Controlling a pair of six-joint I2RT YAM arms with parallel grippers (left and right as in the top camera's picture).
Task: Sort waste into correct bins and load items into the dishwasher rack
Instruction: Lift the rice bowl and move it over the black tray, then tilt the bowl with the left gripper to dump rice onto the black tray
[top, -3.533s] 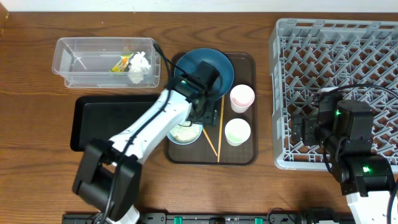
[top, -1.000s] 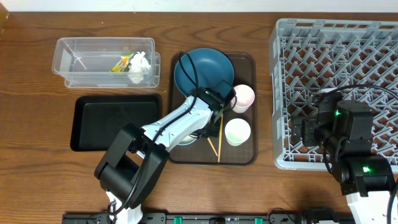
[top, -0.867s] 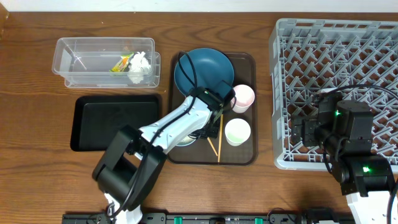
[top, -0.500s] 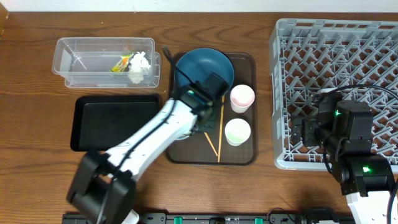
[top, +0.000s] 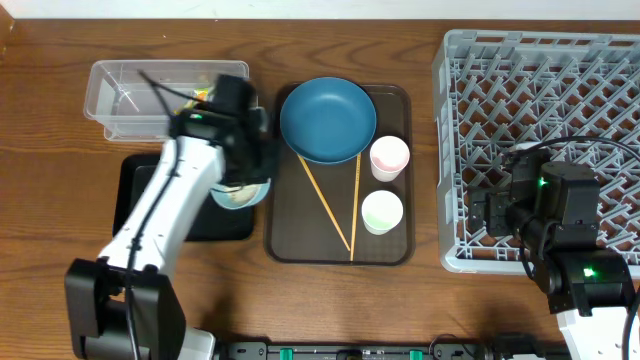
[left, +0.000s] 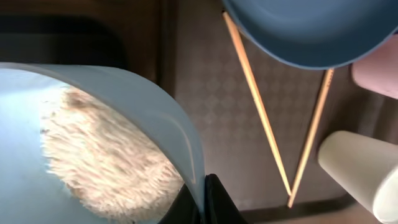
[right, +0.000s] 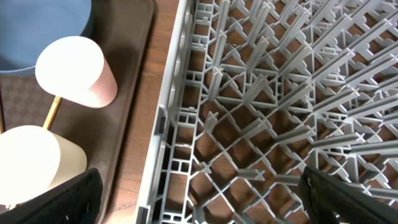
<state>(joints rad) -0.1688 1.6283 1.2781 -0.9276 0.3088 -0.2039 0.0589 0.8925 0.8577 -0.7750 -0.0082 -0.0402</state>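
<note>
Currently I'm holding the light blue bowl (left: 93, 124) of rice scraps (left: 106, 168), left gripper (left: 200, 199) clamped on its rim, over the black tray (top: 150, 190) just left of the brown serving tray (top: 300, 230). Blue plate (top: 328, 120), pink cup (top: 390, 157), white cup (top: 381, 212) and chopsticks (top: 325, 200) are waiting there; dishwasher rack (top: 540, 90), to its right, unloaded; right gripper (right: 205, 196) gaping, empty.

Overhead, the blurred left arm (top: 175, 190) covers part of the light blue bowl (top: 245, 196); in the left wrist view its food scraps (left: 106, 155), perhaps rice, smear and the bowl runs off-frame.
</note>
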